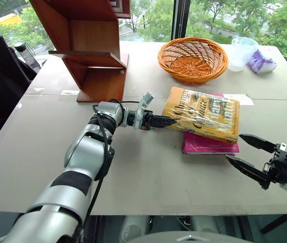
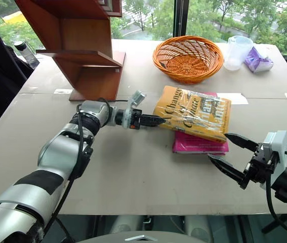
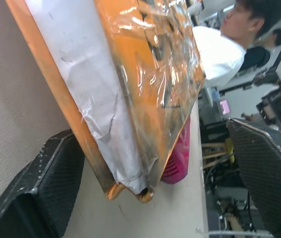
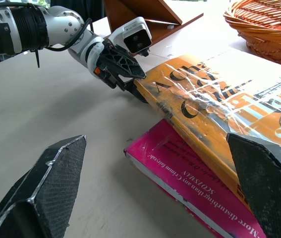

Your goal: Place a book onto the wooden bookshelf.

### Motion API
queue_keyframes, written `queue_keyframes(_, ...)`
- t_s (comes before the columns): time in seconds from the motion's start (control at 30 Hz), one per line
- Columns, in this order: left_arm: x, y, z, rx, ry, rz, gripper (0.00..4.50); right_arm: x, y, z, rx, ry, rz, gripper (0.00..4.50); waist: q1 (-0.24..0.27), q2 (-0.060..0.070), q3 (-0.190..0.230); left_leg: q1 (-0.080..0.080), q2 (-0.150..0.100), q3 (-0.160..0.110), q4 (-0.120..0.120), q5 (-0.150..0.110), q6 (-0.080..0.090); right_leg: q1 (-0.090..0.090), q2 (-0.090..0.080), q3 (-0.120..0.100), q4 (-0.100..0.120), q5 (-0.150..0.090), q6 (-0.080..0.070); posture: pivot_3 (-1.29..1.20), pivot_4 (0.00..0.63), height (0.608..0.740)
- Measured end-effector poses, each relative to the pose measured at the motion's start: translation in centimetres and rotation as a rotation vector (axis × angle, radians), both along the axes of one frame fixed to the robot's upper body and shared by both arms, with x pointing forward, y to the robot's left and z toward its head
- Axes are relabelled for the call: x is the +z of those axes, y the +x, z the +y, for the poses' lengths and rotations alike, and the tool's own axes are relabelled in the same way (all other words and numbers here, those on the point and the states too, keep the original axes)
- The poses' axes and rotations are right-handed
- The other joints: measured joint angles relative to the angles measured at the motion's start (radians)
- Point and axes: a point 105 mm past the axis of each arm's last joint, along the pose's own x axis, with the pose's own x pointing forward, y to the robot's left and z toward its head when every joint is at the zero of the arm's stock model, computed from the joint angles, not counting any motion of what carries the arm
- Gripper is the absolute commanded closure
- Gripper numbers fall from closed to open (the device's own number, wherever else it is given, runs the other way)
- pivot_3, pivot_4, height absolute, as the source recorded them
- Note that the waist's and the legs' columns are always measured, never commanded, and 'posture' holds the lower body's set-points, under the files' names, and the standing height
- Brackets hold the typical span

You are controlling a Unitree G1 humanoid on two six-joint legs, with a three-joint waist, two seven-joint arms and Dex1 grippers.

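A wide grey-beige table (image 1: pixel 148 172) set before large windows carries the scene. Directly ahead of the left pincer (image 1: pixel 169 121), the thick yellow-orange paperback in glossy plastic wrap (image 1: pixel 204 114) is seen lying tilted on a pink book (image 1: pixel 209 144), its near corner raised off the table. The left pincer is spread, its two black fingers (image 3: pixel 46 188) standing on either side of the paperback's corner edge, not clamped on it; in the left wrist view the white page block lies between them. The right pincer (image 1: pixel 249 154) is held released and empty, near the paperback's opposite corner, apart from it. The tall reddish-brown wooden bookshelf (image 1: pixel 90 50) stands behind the left pincer's arm, well apart from the books; an orange wicker basket (image 1: pixel 193 59) sits beyond the paperback.

The step in hand is judged to be the grasp. It would be done well if the fingers were pushed deeper over the corner before closing, so that cover and pages are pinched together rather than the slippery wrap alone. The pink book should be left undisturbed, and the paperback lifted level before it is carried to a shelf.
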Motion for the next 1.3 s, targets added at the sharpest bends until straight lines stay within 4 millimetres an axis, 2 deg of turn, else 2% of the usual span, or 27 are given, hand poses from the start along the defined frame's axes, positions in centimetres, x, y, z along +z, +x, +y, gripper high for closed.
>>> queue_keyframes(0.13, 0.1, -0.4, 1.0, 0.106, -0.115, 0.088, 0.1, 0.0, -0.1, -0.2, -0.002, -0.01, 0.003, 0.0, -0.012, 0.0, 0.0, 0.002, 0.002, 0.001, 0.0, 0.0, 0.0, 0.0, 0.0, 0.002, 0.003, 0.003, 0.002, 0.0, 0.15, 0.74)
queue_keyframes(0.2, -0.1, -1.3, 0.9, 0.152, -0.168, 0.137, 0.1, 0.1, -0.2, -0.3, 0.001, -0.016, 0.004, 0.0, -0.009, 0.0, 0.0, 0.001, 0.004, 0.001, 0.0, 0.0, -0.001, 0.0, -0.005, 0.004, 0.004, 0.003, 0.003, 0.0, 0.15, 0.74)
queue_keyframes(0.4, -0.8, -4.3, -0.4, 0.309, -0.146, 0.157, 0.1, 0.7, 0.0, -0.5, 0.018, -0.031, -0.011, 0.0, 0.002, 0.0, 0.0, 0.001, 0.003, 0.0, 0.001, 0.0, -0.001, 0.001, -0.006, 0.004, 0.004, 0.003, 0.003, 0.0, 0.15, 0.74)
queue_keyframes(0.57, -0.3, -5.5, -2.5, 0.45, -0.131, 0.125, 0.1, 0.8, 0.0, -0.7, 0.028, -0.042, -0.006, 0.0, 0.013, -0.001, 0.0, 0.007, 0.002, 0.001, 0.002, 0.0, -0.001, 0.007, -0.006, 0.004, 0.003, 0.001, -0.001, 0.0, 0.15, 0.74)
queue_keyframes(0.8, 0.5, -2.7, -0.9, 0.719, -0.067, -0.018, 0.1, 0.8, -0.1, -0.9, 0.023, -0.039, 0.004, 0.0, 0.018, -0.001, 0.0, 0.011, 0.003, 0.003, 0.001, 0.001, -0.002, 0.008, 0.001, 0.004, 0.004, 0.001, -0.003, 0.0, 0.15, 0.74)
queue_keyframes(1.1, -0.7, -1.4, -2.0, 0.769, -0.109, 0.104, 0.1, 1.6, 0.1, -1.2, 0.028, -0.065, -0.007, 0.0, 0.026, 0.0, -0.001, 0.011, 0.001, 0.002, 0.001, 0.0, -0.001, 0.01, 0.0, 0.003, 0.003, 0.001, -0.003, 0.0, 0.15, 0.74)
queue_keyframes(1.23, -0.7, -1.4, -2.3, 0.77, -0.142, 0.153, 0.1, 1.3, -0.2, -1.3, 0.022, -0.064, 0.012, 0.0, 0.029, 0.0, -0.002, 0.012, 0.0, 0.002, 0.002, 0.001, -0.001, 0.011, -0.001, 0.003, 0.003, 0.001, -0.003, 0.0, 0.15, 0.74)
queue_keyframes(1.3, -0.9, -1.9, -3.2, 0.72, -0.166, 0.205, 0.1, 1.2, -0.2, -1.3, 0.021, -0.064, 0.019, 0.0, 0.03, 0.0, -0.002, 0.011, -0.001, 0.002, 0.002, 0.001, -0.001, 0.011, -0.001, 0.003, 0.003, 0.001, -0.003, 0.0, 0.15, 0.74)
